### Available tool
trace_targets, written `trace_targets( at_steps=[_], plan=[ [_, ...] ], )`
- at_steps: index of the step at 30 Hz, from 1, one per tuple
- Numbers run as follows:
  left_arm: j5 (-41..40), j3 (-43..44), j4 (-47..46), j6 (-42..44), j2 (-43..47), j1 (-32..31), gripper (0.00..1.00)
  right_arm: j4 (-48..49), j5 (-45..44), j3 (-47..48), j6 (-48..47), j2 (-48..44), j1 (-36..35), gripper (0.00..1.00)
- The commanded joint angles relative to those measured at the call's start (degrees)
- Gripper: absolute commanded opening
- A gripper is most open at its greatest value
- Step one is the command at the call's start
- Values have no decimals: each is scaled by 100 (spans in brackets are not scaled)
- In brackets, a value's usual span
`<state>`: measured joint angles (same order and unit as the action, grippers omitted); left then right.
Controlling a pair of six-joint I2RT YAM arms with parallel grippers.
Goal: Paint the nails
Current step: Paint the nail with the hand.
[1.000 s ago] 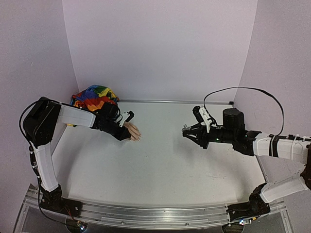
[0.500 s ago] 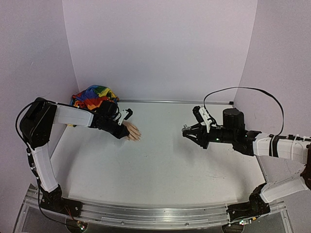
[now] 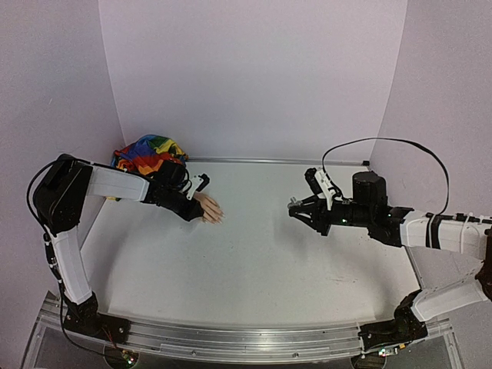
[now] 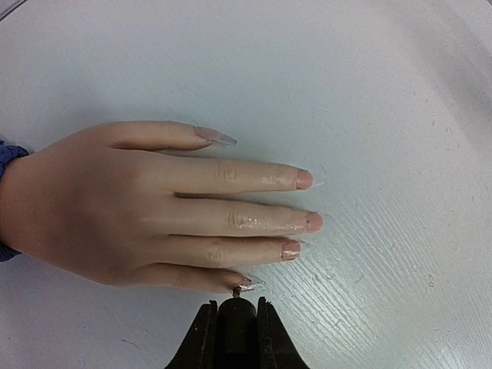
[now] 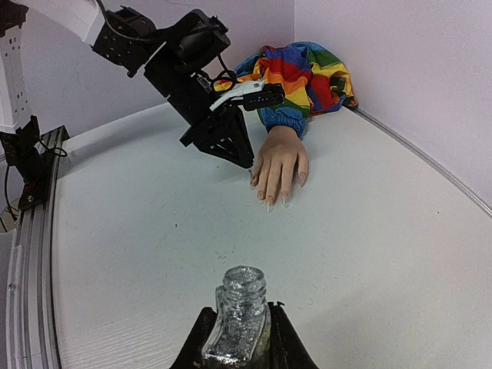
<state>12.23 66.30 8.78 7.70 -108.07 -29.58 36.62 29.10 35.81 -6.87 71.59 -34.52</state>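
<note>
Left jaws pinch a brush [image 4: 237,309] at the little-finger nail [image 4: 244,283]; right jaws grip the glitter bottle [image 5: 241,319].

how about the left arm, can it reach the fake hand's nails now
Probably yes: the left gripper sits beside the fake hand, its brush tip at the little-finger nail, nothing between, the other nails uncovered.

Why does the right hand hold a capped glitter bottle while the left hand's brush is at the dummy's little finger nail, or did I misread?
One slip: the bottle in the right hand is open, no cap on its neck, as the right wrist view shows. The left hand's brush is indeed at the little finger nail.
</note>
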Motion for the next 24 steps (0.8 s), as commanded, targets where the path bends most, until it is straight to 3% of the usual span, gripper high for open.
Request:
trace_targets(
  at_steps=[1,24],
  plan=[
    [35,250,-10,97,-49,-17,0,231,113,137,-17,-31,-11,0],
    [139,265,17,180,-60,-63,0,231,121,128,-9,-23,-11,0]
  ],
)
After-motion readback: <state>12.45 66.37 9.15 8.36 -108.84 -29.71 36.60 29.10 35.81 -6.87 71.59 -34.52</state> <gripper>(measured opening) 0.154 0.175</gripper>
